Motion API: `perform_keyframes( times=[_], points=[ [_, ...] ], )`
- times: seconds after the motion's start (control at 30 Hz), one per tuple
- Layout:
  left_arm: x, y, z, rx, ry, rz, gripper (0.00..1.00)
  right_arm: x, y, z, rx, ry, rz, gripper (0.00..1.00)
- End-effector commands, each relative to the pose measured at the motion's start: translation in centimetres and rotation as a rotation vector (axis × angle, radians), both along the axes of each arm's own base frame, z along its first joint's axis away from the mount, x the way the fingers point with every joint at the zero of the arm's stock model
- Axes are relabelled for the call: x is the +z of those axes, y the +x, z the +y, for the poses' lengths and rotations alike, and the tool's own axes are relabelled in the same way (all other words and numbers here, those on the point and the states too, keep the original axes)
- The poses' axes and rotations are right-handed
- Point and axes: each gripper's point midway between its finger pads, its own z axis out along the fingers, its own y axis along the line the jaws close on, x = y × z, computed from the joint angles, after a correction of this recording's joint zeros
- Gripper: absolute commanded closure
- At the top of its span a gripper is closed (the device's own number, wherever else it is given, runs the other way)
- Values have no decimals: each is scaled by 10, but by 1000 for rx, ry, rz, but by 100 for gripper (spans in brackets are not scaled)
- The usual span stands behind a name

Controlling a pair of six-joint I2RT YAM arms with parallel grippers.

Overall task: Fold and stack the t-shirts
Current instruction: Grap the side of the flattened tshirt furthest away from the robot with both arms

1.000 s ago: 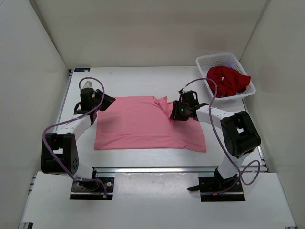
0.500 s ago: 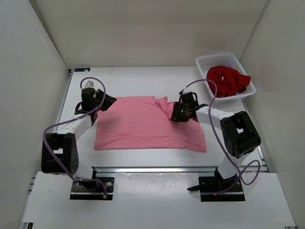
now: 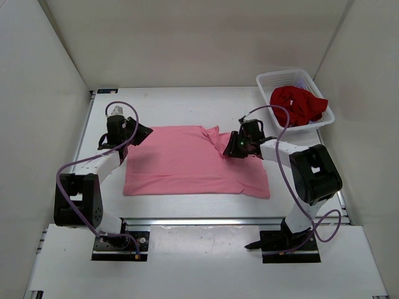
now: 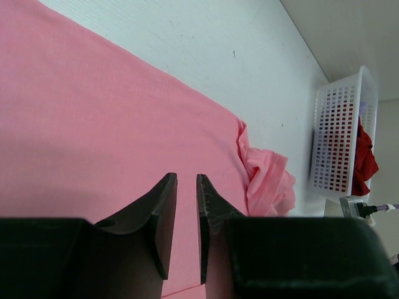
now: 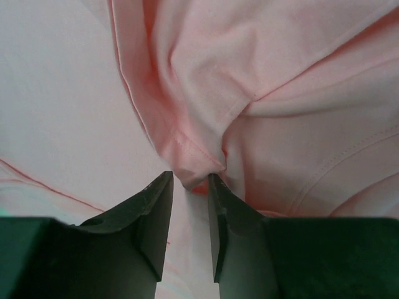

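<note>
A pink t-shirt (image 3: 193,161) lies flat on the white bench (image 3: 174,106). The left hand (image 4: 186,205) hovers slightly parted, holding nothing; the right hand (image 5: 189,205) is slightly parted at its bunched sleeve.

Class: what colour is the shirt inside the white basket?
Dark red shirt, clearest in the top external view.

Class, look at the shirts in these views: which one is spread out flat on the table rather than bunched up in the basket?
The pink t-shirt, lying spread between the two arms. The dark red t-shirt is crumpled in the white basket at the far right.
</note>
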Motion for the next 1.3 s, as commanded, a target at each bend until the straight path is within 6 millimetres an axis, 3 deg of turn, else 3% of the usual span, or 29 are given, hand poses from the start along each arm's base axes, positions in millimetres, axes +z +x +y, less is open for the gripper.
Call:
perform_keyframes(
  times=[0.0, 0.13, 0.3, 0.5, 0.63, 0.67, 0.73, 0.83, 1.0, 1.07, 1.27],
  points=[
    [3, 2, -2, -5, 8, -24, 70, 3, 4, 3, -5, 32, -17, 74],
    [4, 3, 0, -4, 9, -25, 69, 0, 5, 2, -11, 36, -10, 76],
    [-2, 10, 15, 50, 54, -2, 66, 2, 7, 1, -12, 45, -21, 65],
    [-1, 45, 50, 143, 206, 26, 54, -5, 5, 0, -13, 46, -3, 85],
    [-21, 62, 60, 131, 273, 114, 49, 0, 8, 1, -11, 49, -23, 99],
    [-28, 67, 81, 166, 308, 145, 46, 4, 9, 1, -8, 50, -35, 100],
    [-49, 71, 91, 161, 353, 212, 44, 5, 9, -1, -11, 49, -36, 100],
    [-64, 75, 112, 172, 394, 271, 42, 13, 10, 1, -3, 50, -64, 100],
    [-71, 78, 133, 204, 473, 314, 40, 23, 14, -1, -2, 49, -100, 100],
    [-79, 78, 137, 196, 509, 344, 40, 23, 14, 0, 5, 55, -97, 100],
    [-77, 94, 140, 185, 596, 354, 45, 25, 9, 5, 32, 82, -114, 100]
  ],
)
